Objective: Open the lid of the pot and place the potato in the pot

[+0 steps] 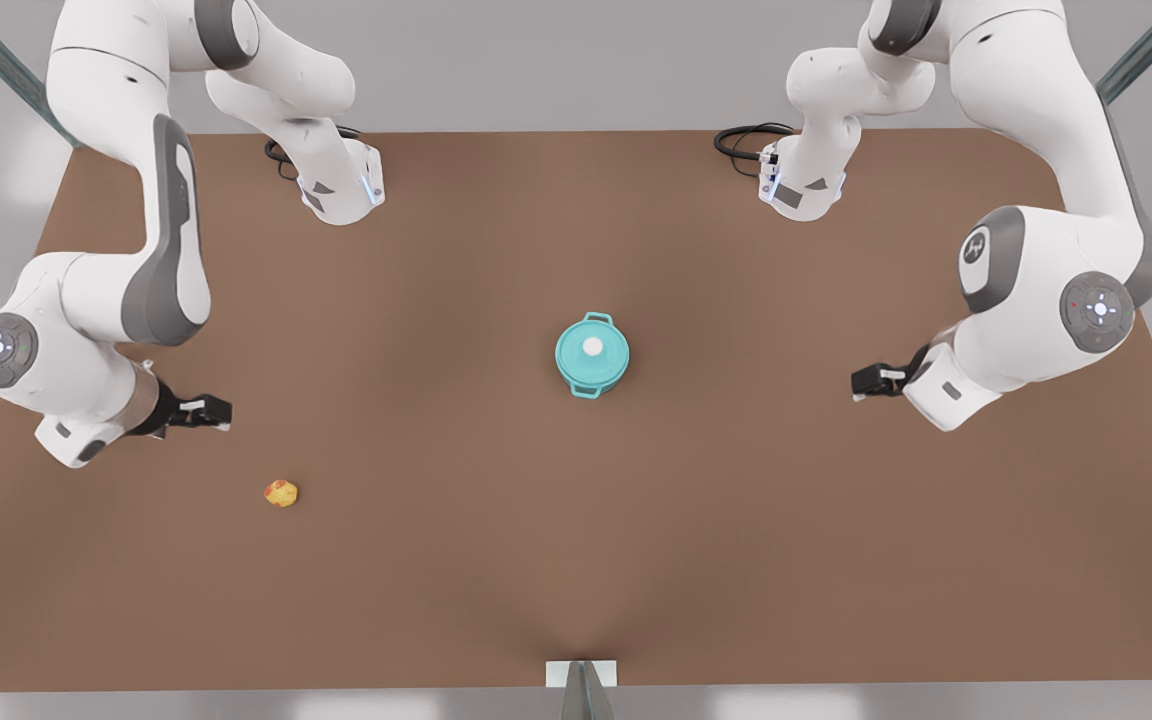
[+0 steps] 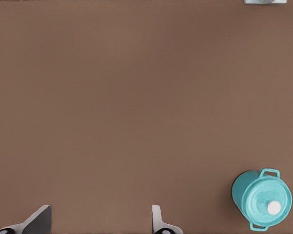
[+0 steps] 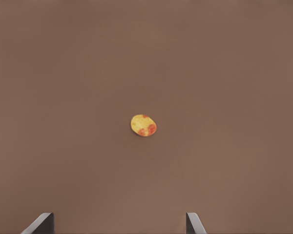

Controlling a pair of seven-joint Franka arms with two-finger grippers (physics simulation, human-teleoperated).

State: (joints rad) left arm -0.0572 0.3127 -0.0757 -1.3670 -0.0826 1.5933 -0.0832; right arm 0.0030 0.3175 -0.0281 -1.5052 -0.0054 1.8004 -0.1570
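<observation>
A: Sitting near the middle of the brown table (image 1: 536, 560): pot (image 1: 591, 378), upright, with pot lid (image 1: 574, 350) closed on its rim and white knob (image 1: 592, 346) on top.

B: Lying well apart from the pot, toward the front view's left: potato (image 1: 281, 492), bare on the table.

A: Hovering near the potato, at the front view's left: right gripper (image 1: 219, 411), fingers spread wide, holding nothing.

B: Hanging at the front view's right, well clear of the pot: left gripper (image 1: 859, 381), fingers likewise parted, empty.

Brown table (image 1: 576, 560): lidded teal pot (image 1: 591, 368) near centre; potato (image 1: 281, 493) well apart toward front view's left.
</observation>
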